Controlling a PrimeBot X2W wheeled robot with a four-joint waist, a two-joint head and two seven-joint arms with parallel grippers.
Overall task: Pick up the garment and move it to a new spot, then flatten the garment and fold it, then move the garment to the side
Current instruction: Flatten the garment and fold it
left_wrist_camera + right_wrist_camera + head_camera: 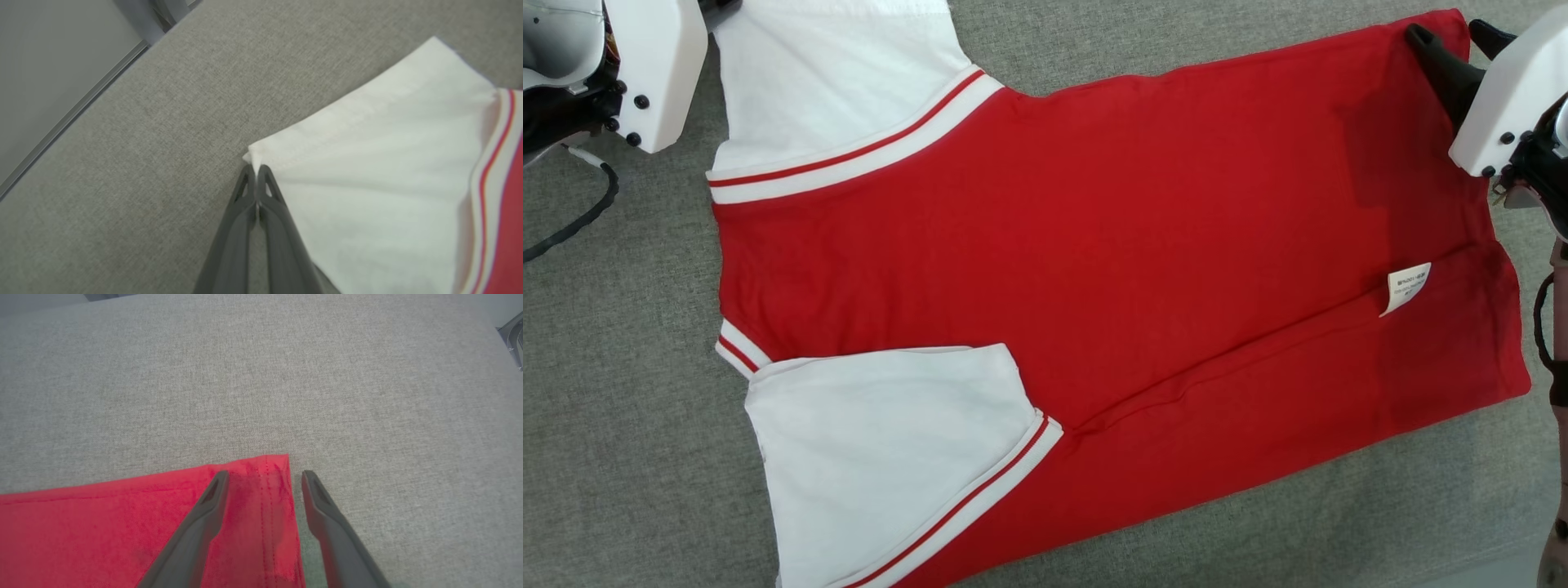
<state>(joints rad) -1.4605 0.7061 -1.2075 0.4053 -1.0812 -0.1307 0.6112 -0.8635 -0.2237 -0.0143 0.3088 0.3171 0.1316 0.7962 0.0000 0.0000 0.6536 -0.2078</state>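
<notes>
The garment (1111, 269) is a red shirt with white sleeves and red-and-white striped trim. It lies spread flat across the grey fabric surface in the head view, lower edge folded up. In the left wrist view my left gripper (256, 167) is shut on the outer corner of one white sleeve (388, 171), low against the surface. My right gripper (265, 475) stands open astride the red hem corner (273, 465), one finger over the cloth and the other on bare fabric. In the head view the right gripper (1454, 37) sits at the shirt's far right corner.
A white care label (1409, 287) sticks up from the fold near the right hem. The grey fabric surface (629, 392) ends at a metal rim (69, 114), with floor beyond it. A black cable (580, 220) loops by the left arm's white housing (654, 65).
</notes>
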